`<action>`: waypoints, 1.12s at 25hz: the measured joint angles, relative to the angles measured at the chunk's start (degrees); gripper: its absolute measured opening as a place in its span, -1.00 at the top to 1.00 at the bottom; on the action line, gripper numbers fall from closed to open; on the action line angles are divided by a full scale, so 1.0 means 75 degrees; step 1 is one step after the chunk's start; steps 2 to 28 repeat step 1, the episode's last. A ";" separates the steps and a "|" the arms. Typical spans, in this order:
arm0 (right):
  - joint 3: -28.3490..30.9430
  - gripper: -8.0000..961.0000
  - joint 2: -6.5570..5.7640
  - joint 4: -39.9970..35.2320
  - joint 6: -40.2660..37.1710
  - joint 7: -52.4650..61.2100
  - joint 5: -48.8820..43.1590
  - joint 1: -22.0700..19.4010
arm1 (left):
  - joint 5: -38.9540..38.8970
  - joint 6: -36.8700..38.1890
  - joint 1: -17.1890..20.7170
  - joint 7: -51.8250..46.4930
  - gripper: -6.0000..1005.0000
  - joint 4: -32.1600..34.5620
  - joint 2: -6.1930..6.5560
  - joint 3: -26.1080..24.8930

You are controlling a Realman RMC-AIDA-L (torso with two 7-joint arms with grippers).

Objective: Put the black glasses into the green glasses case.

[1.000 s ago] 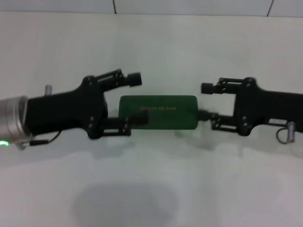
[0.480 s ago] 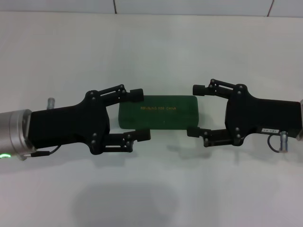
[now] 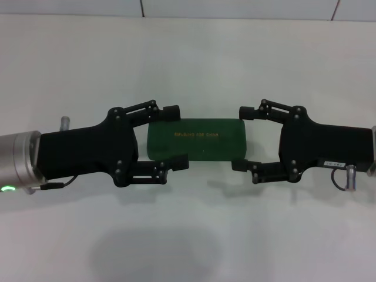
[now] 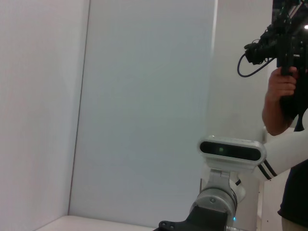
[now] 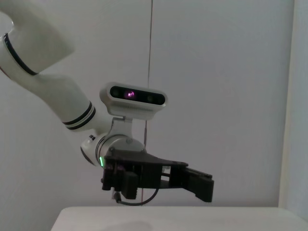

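The green glasses case (image 3: pixel 200 141) lies shut on the white table (image 3: pixel 194 235) in the head view, gold lettering on its lid. The black glasses are out of view. My left gripper (image 3: pixel 174 138) is open well above the case's left end, one fingertip (image 3: pixel 171 111) over the far corner and the other over the near corner. At the right end my right gripper (image 3: pixel 242 139) is open the same way, its fingertips (image 3: pixel 245 111) well above the two corners. No fingertip touches the case. The right wrist view shows the left arm's gripper (image 5: pixel 159 175) from across the table.
A tiled wall edge (image 3: pixel 235 16) runs along the table's far side. The wrist views show the robot's wrist cameras (image 4: pixel 231 150) and white walls. A person holding a black device (image 4: pixel 284 33) stands at the edge of the left wrist view.
Both grippers have closed in above the case's ends and levelled out. The left gripper's near finger has moved from above the lid towards its near edge. The case has stayed put.
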 joint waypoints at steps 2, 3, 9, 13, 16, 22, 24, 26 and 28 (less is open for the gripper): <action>0.0001 -0.86 0.0000 0.0000 0.0002 -0.0002 0.0032 0.0000 | -0.0004 -0.0001 -0.0003 0.0004 -0.70 0.0000 0.0001 0.0000; 0.0001 -0.86 0.0000 0.0000 0.0002 -0.0002 0.0032 0.0000 | -0.0004 -0.0001 -0.0003 0.0004 -0.70 0.0000 0.0001 0.0000; 0.0001 -0.86 0.0000 0.0000 0.0002 -0.0002 0.0032 0.0000 | -0.0004 -0.0001 -0.0003 0.0004 -0.70 0.0000 0.0001 0.0000; 0.0001 -0.86 0.0000 0.0000 0.0002 -0.0002 0.0032 0.0000 | -0.0004 -0.0001 -0.0003 0.0004 -0.70 0.0000 0.0001 0.0000; 0.0001 -0.86 0.0000 0.0000 0.0002 -0.0002 0.0032 0.0000 | -0.0004 -0.0001 -0.0003 0.0004 -0.70 0.0000 0.0001 0.0000; 0.0001 -0.86 0.0000 0.0000 0.0002 -0.0002 0.0032 0.0000 | -0.0004 -0.0001 -0.0003 0.0004 -0.70 0.0000 0.0001 0.0000; 0.0001 -0.86 0.0000 0.0000 0.0002 -0.0002 0.0032 0.0000 | -0.0004 -0.0001 -0.0003 0.0004 -0.70 0.0000 0.0001 0.0000; 0.0001 -0.86 0.0000 0.0000 0.0002 -0.0002 0.0032 0.0000 | -0.0004 -0.0001 -0.0003 0.0004 -0.70 0.0000 0.0001 0.0000; 0.0001 -0.86 0.0000 0.0000 0.0002 -0.0002 0.0032 0.0000 | -0.0004 -0.0001 -0.0003 0.0004 -0.70 0.0000 0.0001 0.0000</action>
